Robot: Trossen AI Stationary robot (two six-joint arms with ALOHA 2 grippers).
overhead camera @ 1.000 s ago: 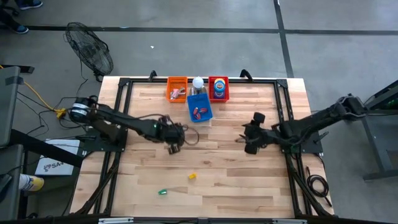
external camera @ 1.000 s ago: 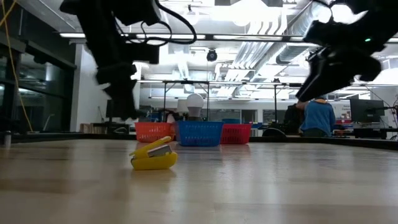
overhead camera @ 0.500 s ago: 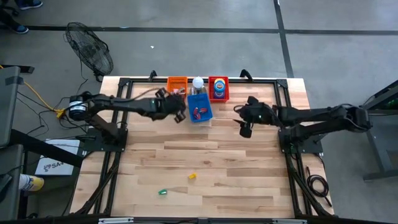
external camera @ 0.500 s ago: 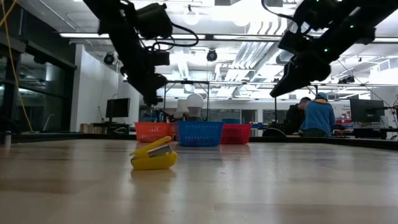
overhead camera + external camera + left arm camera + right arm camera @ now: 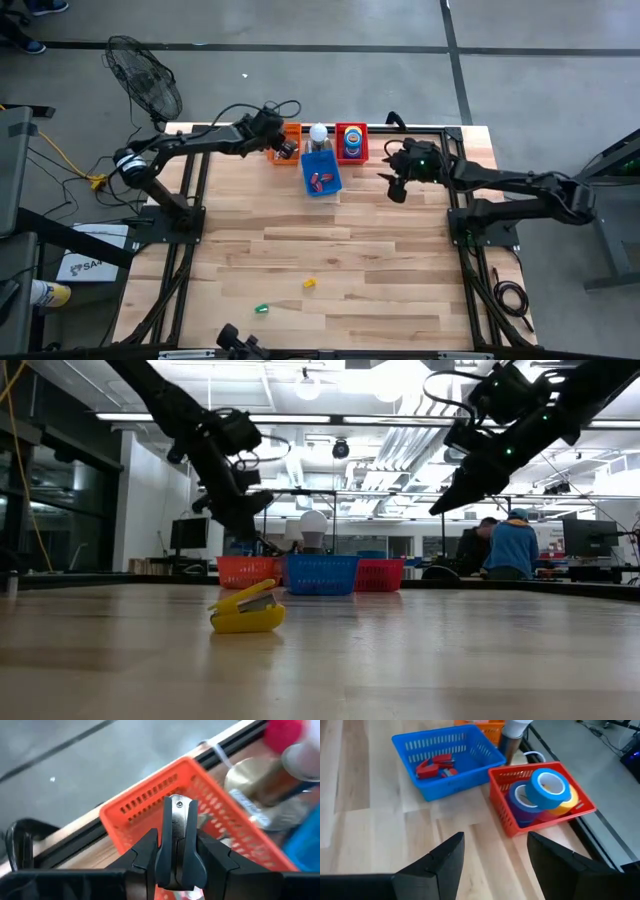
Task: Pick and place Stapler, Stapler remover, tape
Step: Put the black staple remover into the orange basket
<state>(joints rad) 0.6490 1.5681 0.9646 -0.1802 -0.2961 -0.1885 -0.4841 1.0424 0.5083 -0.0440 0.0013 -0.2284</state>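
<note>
My left gripper (image 5: pixel 284 150) hangs above the orange basket (image 5: pixel 284 134) at the table's far edge, shut on a dark stapler remover (image 5: pixel 178 845). My right gripper (image 5: pixel 396 190) is open and holds nothing, hovering to the right of the red basket (image 5: pixel 351 155). That basket holds the tape rolls (image 5: pixel 545 787): blue, purple and yellow. Red staplers (image 5: pixel 434 767) lie in the blue basket (image 5: pixel 321 188). A small yellow stapler (image 5: pixel 247 610) rests on its base on the table's near half (image 5: pixel 309 284). A small green thing (image 5: pixel 261 310) lies nearer. My left gripper pinches the dark stapler remover between its two fingers (image 5: pixel 145 855). The riveted end (image 5: pixel 178 806) sticks out past the fingertips. The remover is lifted clear, above the orange basket (image 5: pixel 150 802). The gripper hides the rest of it.
The three baskets stand in a row at the far edge, with a white-capped bottle (image 5: pixel 318 134) behind the blue one. Bare wood spreads across the table's middle (image 5: pixel 330 240). A fan (image 5: pixel 145 85) stands off the far left corner. People show in the room behind (image 5: pixel 512 550).
My left gripper has risen from the table's middle and swung toward the far edge, ending over the orange basket. My right gripper has also moved toward the far edge and now hovers beside the red basket. The yellow stapler has stayed put.
</note>
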